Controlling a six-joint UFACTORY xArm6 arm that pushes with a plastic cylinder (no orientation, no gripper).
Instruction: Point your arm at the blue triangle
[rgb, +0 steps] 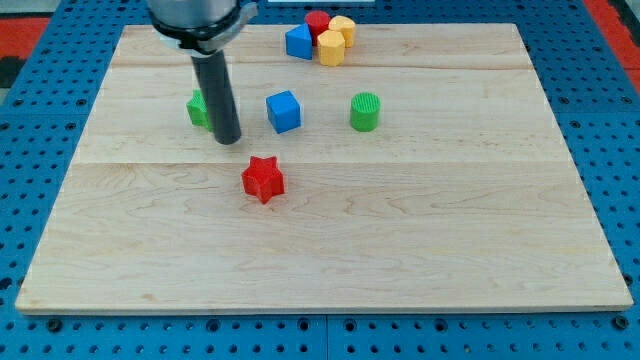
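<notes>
The blue triangle (298, 42) lies near the view's top edge of the wooden board (400, 230), touching a cluster with a red block (317, 22) and two yellow blocks (331, 48) (343, 29). My tip (229, 139) is on the board well below and to the left of the blue triangle. It stands just right of a green block (199, 108), which the rod partly hides. A blue cube (284, 111) is to the tip's right.
A red star (263, 179) lies below and right of the tip. A green cylinder (365, 112) sits right of the blue cube. The board rests on a blue perforated table (600, 100).
</notes>
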